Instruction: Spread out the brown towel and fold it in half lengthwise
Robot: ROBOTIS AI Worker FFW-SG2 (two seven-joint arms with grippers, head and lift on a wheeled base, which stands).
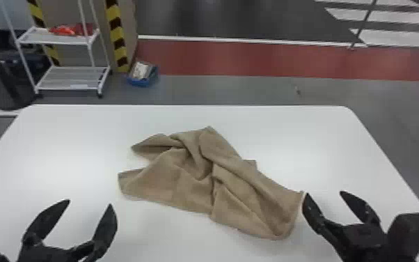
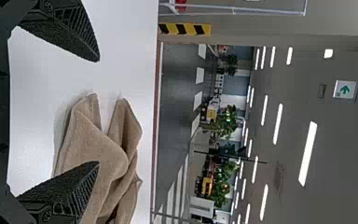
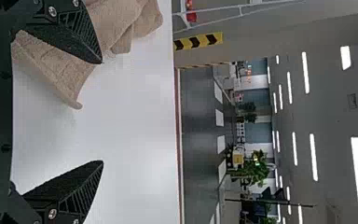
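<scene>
The brown towel (image 1: pixel 184 181), likely light, soft and limp, is being left crumpled mid-table (image 1: pixel 80 139), its outer corners seemingly asking to be pinched, while the left gripper (image 1: pixel 88 205) and right gripper (image 1: pixel 325 195) are being held wide and empty.

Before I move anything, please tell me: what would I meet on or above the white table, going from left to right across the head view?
Left gripper with its jaws open → brown towel, lying crumpled → right gripper, its jaws also open.
</scene>
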